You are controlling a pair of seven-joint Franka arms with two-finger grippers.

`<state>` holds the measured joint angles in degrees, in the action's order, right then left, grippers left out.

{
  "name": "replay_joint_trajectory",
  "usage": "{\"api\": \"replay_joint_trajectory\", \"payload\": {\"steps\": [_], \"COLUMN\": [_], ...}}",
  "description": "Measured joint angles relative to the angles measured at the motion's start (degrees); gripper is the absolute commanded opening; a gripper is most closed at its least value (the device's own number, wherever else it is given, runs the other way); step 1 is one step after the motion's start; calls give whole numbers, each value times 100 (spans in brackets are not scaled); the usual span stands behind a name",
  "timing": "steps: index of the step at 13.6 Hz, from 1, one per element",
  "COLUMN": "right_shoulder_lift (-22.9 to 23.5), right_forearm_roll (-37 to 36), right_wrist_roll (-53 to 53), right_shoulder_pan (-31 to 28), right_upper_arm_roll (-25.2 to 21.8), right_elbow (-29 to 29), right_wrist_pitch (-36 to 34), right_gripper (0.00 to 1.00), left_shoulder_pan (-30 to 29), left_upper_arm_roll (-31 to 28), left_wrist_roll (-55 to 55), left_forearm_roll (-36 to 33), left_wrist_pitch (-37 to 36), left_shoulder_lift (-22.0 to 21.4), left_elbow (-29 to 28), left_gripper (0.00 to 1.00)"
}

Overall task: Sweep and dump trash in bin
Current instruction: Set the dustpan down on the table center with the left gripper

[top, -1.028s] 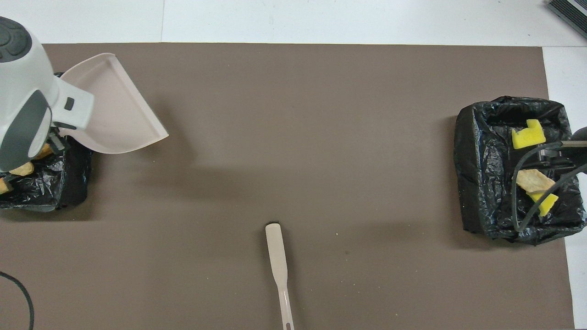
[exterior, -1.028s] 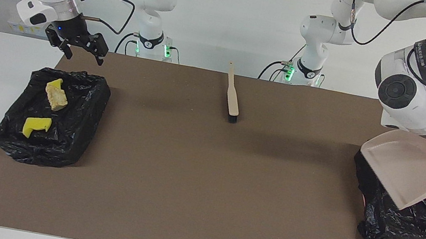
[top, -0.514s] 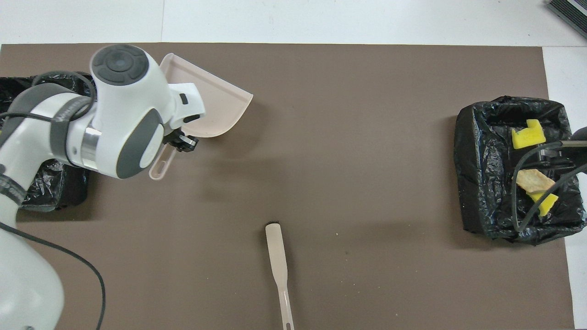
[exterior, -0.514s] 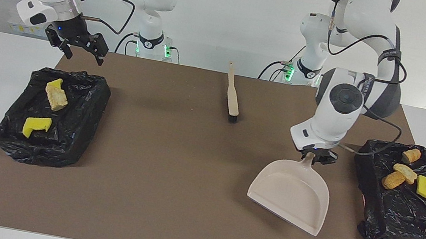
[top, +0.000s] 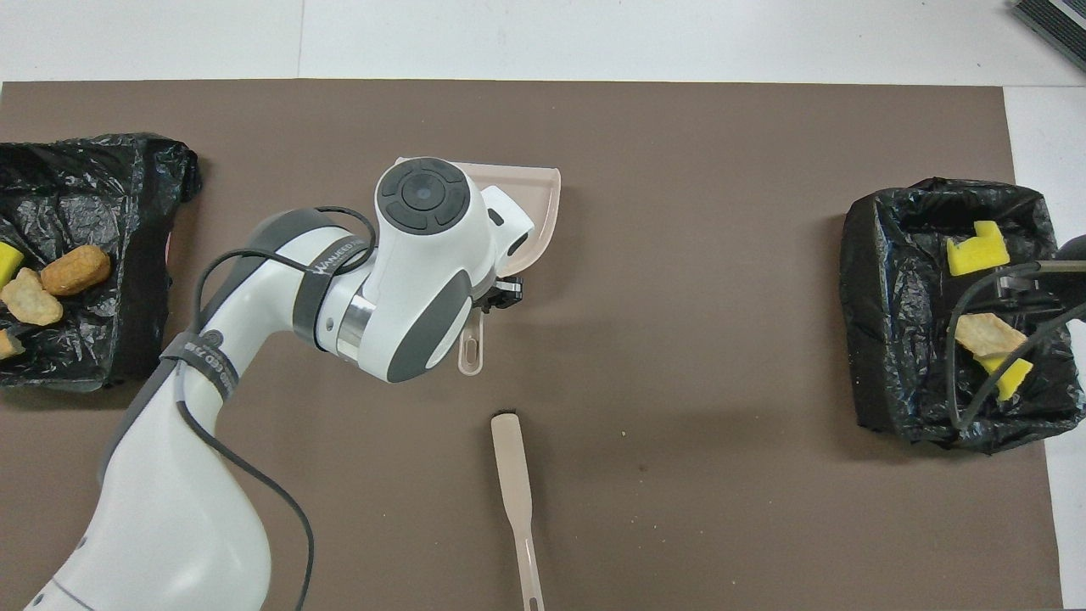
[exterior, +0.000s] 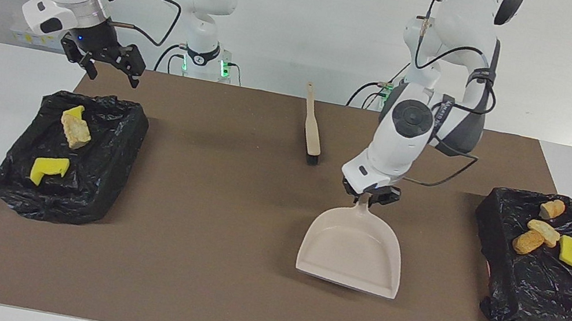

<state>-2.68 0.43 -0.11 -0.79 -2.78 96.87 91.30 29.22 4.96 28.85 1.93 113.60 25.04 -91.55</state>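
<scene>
**Ann:** Left gripper (exterior: 372,197) is clamped tight on the dustpan (exterior: 352,251) handle, and the pan sits low over the middle of the brown mat (exterior: 216,289), mouth facing away from the robots. From above, the arm's big wrist covers most of it; just the pan's rim and the handle's looped end poke out.

**Bo:** And the right gripper (exterior: 109,66)?

**Ann:** Up in the air, fingers spread wide, holding nothing, waiting over its bin (exterior: 70,158).

**Bo:** Big things first, then. Two bins?

**Ann:** Two, both lined with black bags. One at the right arm's end of the table, the other bin (exterior: 543,270) at the left arm's end. The pan is well apart from both.

**Bo:** Where's the trash?

**Ann:** All in the bins. At the right arm's end: a yellow sponge (exterior: 49,169), plus a tan piece (exterior: 75,131) touching another yellow chunk (exterior: 72,113). At the left arm's end: three tan-orange bread pieces (exterior: 529,243) and a yellow sponge bit (exterior: 571,253) just beside them.

**Bo:** And the brush (exterior: 312,130)?

**Ann:** Flat on the mat, nearer the robots than the pan, handle toward them, dark bristles pointing away. Nothing touches it.
</scene>
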Motion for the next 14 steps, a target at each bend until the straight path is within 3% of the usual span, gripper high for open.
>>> {"api": "replay_joint_trajectory", "payload": {"steps": [1,2,3,9,14], "right_shoulder_lift": [0,0,0,0,0], "right_forearm_roll": [0,0,0,0,-7], "right_wrist_roll": [0,0,0,0,-4], "right_shoulder_pan": [0,0,0,0,-4], "right_upper_arm_roll": [0,0,0,0,-10], "right_elbow": [0,0,0,0,0], "right_wrist_pitch": [0,0,0,0,0], "right_gripper": [100,100,100,100,100], "left_shoulder_pan": [45,59,57,33,-445], "left_upper_arm_roll": [-3,-2,-13,-112,-312], "left_wrist_roll": [134,219,246,92,-837], "left_forearm_roll": [87,174,218,236,186], "left_wrist_pitch": [157,298,383,444,177], "left_shoulder_lift": [91,170,220,181,-567], "left_elbow": [2,4,4,124,198], "left_gripper": [28,68,100,100,100]}}
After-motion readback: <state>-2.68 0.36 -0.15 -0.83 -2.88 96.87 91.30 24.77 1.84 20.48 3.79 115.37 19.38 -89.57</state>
